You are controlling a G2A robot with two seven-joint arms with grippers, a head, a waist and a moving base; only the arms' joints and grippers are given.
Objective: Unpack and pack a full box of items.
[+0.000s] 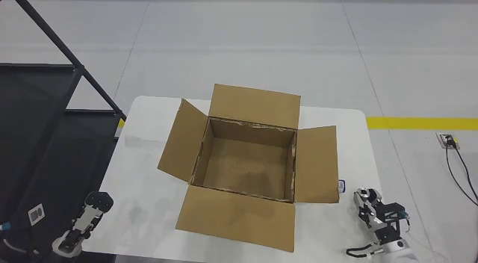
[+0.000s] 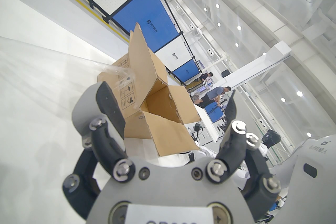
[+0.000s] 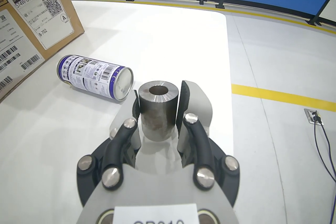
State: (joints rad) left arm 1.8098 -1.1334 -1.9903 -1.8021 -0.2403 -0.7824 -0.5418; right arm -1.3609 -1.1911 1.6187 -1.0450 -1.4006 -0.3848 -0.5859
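Cardboard box [image 1: 246, 162] stands at mid-table [image 1: 149, 188], its 4 corrugated flaps folded outward and the bare brown floor showing inside. A printed metal can [image 3: 94, 76], cylindrical with a shiny end, lies on its side just beside the box's labelled wall. Beyond the can from the box, the right gripper [image 3: 158, 101] is opening around a dull grey steel cylinder [image 3: 157, 114], thick-walled with a round bore. Off the box's opposite side, the left gripper [image 2: 168, 96] has its black pads [image 2: 109, 104] spread apart, holding nothing.

Box [image 3: 39, 12] cut off, R wrist view
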